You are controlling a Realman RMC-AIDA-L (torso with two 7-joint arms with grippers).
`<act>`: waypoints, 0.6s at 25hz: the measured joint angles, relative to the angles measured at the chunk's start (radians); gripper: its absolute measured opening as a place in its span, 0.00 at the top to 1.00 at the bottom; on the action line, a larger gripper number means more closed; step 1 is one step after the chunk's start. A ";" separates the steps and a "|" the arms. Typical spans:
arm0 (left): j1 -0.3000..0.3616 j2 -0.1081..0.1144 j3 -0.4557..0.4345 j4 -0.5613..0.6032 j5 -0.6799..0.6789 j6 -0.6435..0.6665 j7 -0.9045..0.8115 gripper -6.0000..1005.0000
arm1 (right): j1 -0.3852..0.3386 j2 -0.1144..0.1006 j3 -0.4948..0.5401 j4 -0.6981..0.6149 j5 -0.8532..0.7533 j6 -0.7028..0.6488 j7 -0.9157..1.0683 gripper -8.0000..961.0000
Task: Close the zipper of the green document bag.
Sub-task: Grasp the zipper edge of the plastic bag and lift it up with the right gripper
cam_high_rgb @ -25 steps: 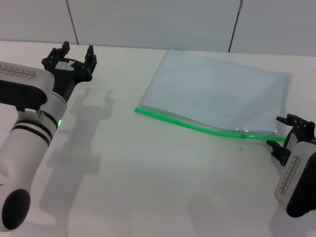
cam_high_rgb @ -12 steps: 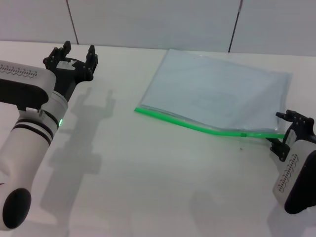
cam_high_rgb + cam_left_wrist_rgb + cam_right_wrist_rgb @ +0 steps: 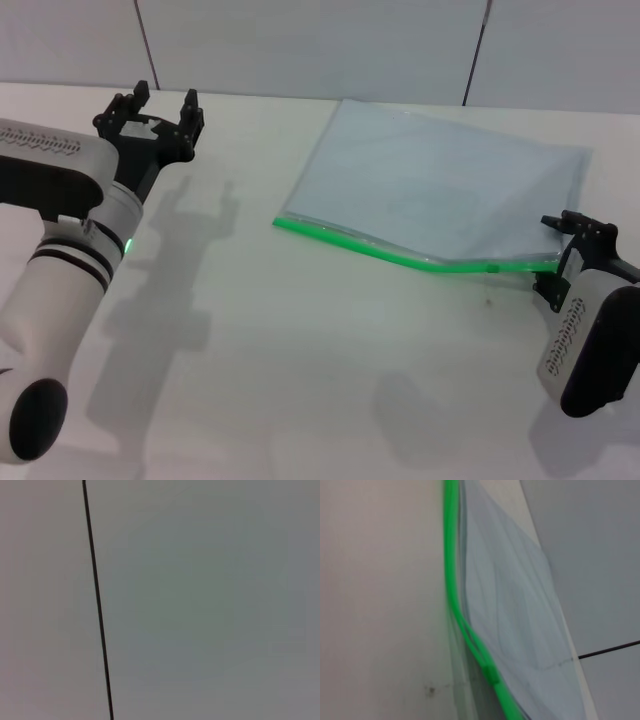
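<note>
1. On the white table (image 3: 300, 380) lies the green document bag (image 3: 440, 190), flat and set at a slant, right of centre and reaching toward the far edge; behind the table stands a pale panelled wall (image 3: 320, 40) with dark seams.
2. Left arm (image 3: 60, 250): white and black, raised over the table's left side, well apart from the bag; its wrist view shows only pale wall with one dark seam (image 3: 97, 605).
3. Right arm (image 3: 590, 340): at the table's right edge, reaching to the bag's near right corner.
4. Zipper (image 3: 400, 256): the bright green strip along the bag's near long edge, running from its left corner to the right one; in the right wrist view it shows as a green line (image 3: 457, 605) bending beside the translucent sheet.
5. Left gripper (image 3: 160, 112): held in the air with its fingers spread, grasping nothing.
6. Right gripper (image 3: 560, 265): at the zipper's right end; whether it is clenched on the strip I cannot tell.
7. Slider (image 3: 492, 267): a tiny green piece on the zipper, near the right end, just left of the right gripper.
</note>
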 joint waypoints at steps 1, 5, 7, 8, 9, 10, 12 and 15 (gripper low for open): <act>-0.002 0.000 0.001 -0.001 0.000 -0.001 0.000 0.40 | 0.004 0.000 0.000 0.006 0.000 0.000 0.000 0.37; -0.002 0.000 0.001 -0.003 0.000 -0.002 0.000 0.40 | 0.021 0.000 -0.001 0.018 0.001 0.001 0.000 0.37; -0.002 0.000 0.002 -0.003 0.000 -0.002 0.000 0.40 | 0.033 0.000 -0.001 0.025 0.001 0.001 0.000 0.37; -0.002 -0.001 0.002 -0.003 0.000 -0.002 0.000 0.40 | 0.038 0.000 -0.001 0.028 0.001 0.001 0.000 0.40; -0.003 -0.001 0.003 -0.003 0.000 -0.002 0.000 0.40 | 0.045 0.000 -0.001 0.033 0.002 0.001 0.000 0.44; -0.003 -0.001 0.003 -0.003 0.000 -0.002 0.000 0.40 | 0.051 0.000 -0.001 0.038 0.001 0.001 0.001 0.47; -0.004 -0.001 0.004 -0.003 0.000 -0.002 0.000 0.40 | 0.063 0.000 -0.001 0.047 0.001 0.001 0.003 0.48; -0.008 -0.002 0.005 -0.003 0.000 -0.002 0.000 0.40 | 0.078 0.000 0.000 0.056 0.002 0.001 0.014 0.49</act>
